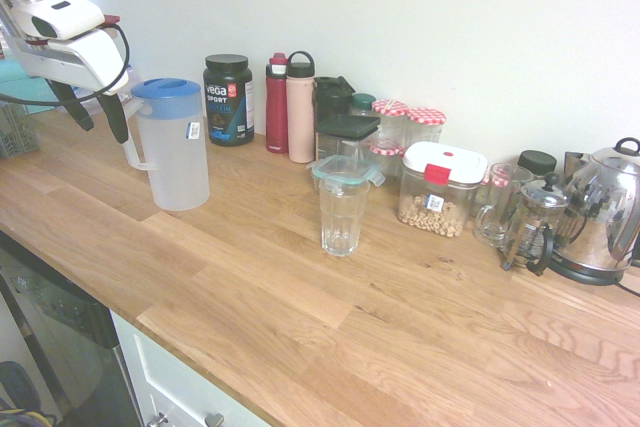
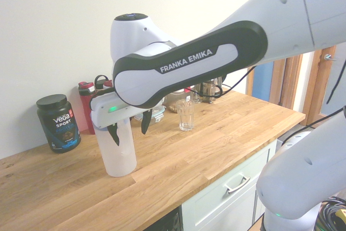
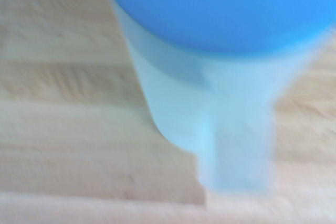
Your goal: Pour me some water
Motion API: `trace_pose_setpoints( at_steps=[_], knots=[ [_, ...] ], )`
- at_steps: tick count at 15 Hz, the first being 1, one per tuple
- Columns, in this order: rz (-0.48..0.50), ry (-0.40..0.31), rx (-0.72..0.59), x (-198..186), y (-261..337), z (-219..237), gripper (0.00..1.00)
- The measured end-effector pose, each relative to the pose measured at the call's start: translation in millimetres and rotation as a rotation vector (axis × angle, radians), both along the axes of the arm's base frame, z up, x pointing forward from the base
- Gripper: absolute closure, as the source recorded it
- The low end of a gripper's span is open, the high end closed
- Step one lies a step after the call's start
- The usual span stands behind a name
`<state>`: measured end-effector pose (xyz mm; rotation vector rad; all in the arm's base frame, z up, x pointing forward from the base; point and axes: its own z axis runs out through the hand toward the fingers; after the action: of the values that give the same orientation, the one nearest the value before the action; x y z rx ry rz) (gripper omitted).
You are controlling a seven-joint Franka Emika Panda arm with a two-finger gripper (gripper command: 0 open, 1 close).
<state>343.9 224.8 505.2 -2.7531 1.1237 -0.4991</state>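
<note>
We saw the jug standing upright on the wooden counter, its blue lid on and its handle turned toward the arm. The water inside was not clearly visible to us through the frosted wall. The gripper hung just beside the jug at handle height, its two dark fingers spread apart and holding nothing; we could not tell whether a finger touched the handle. In the wrist view the lid and the pale body filled only part of the picture, blurred. An empty glass stood on the counter well apart from the jug, and bottles, jars and a steel kettle lined the wall behind it.
</note>
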Motion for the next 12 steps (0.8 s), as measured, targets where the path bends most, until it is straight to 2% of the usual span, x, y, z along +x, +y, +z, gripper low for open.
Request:
trace_pose_setpoints(
  at_steps=[1,2,12],
  knots=[
    [-0.012,-0.028,-0.006,7.0,2.3,-0.5,0.0],
    [-0.014,-0.047,-0.016,13.1,4.3,-2.6,1.0],
    [0.011,-0.092,-0.044,37.6,5.8,-19.9,1.0]
  ],
)
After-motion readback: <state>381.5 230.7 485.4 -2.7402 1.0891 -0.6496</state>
